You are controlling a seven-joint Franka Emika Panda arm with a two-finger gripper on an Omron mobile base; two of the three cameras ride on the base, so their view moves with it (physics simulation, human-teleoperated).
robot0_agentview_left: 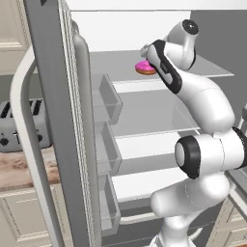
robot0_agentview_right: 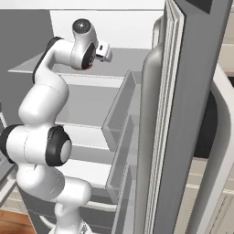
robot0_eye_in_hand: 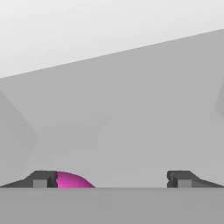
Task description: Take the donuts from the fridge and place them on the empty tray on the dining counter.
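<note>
The fridge stands open, and my arm reaches onto its top grey shelf (robot0_agentview_left: 212, 67). The pink-iced donut (robot0_agentview_left: 143, 68) lies on that shelf, just beside my wrist. In the hand view, the pink donut (robot0_eye_in_hand: 71, 180) peeks up at the bottom, touching the inner side of the left fingertip (robot0_eye_in_hand: 41, 178). My gripper (robot0_eye_in_hand: 111, 179) is open, its fingers wide apart and only the donut's edge and bare shelf showing between them. The white speckled donut, the blue tray and the dining counter are out of view.
The left fridge door (robot0_agentview_left: 53, 120) stands open with its door bins (robot0_agentview_left: 110, 99) and white curved handle (robot0_agentview_left: 21, 144). The right door (robot0_agentview_right: 192, 114) and its bins (robot0_agentview_right: 119, 109) are close beside the arm. Lower shelves (robot0_agentview_left: 159, 113) lie below. A toaster (robot0_agentview_left: 14, 128) sits left.
</note>
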